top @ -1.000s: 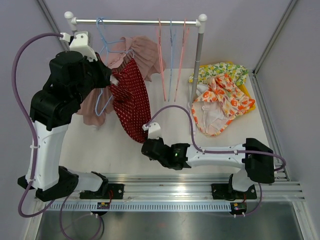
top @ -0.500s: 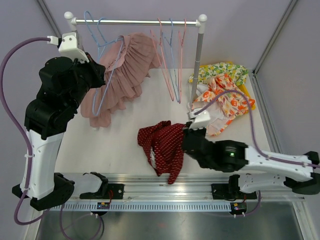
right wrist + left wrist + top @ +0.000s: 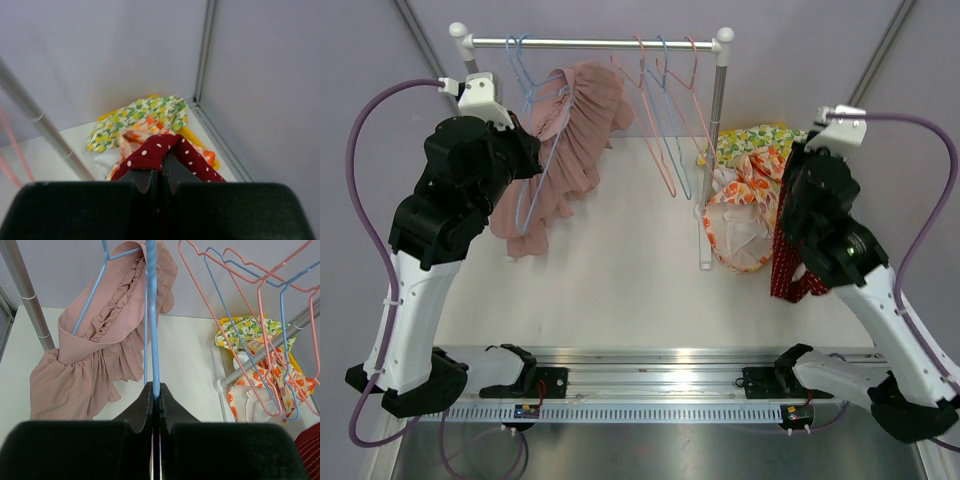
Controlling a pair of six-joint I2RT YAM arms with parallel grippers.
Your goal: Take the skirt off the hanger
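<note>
One red polka-dot skirt [image 3: 788, 265] hangs clear of every hanger, a fold near its top pinched between the shut jaws of the right claw [image 3: 161, 169]. The rest drapes down at the right side of the desk [image 3: 620, 285]. The high grip lets the cloth fall straight under its own weight rather than drag, and it places the skirt just beside the pile of printed clothes [image 3: 760, 190] on a yellow tray [image 3: 189, 134]. I judge that pile to be the drop spot.

Across the desk, the left claw [image 3: 156, 390] is closed tight on the lower part of a blue hanger [image 3: 151, 315] that hooks over the rail [image 3: 590, 43]. That hanger looks bare, so the removal itself seems done, and the grip probably serves to steady the wire. Just beside it a pink skirt [image 3: 570, 130] hangs on its own blue hanger, touching neither claw.

Room on the right is tight. The side wall [image 3: 910, 150] stands close behind the right arm, and the rack's upright post [image 3: 717, 130] rises on the other side of the pile, with the spare hangers [image 3: 670, 130] slanting off the rail beside it. Lowering straight down or slightly inward looks safest, since a wide swing could brush the post. The middle of the desk offers broad open space between the two arms.
</note>
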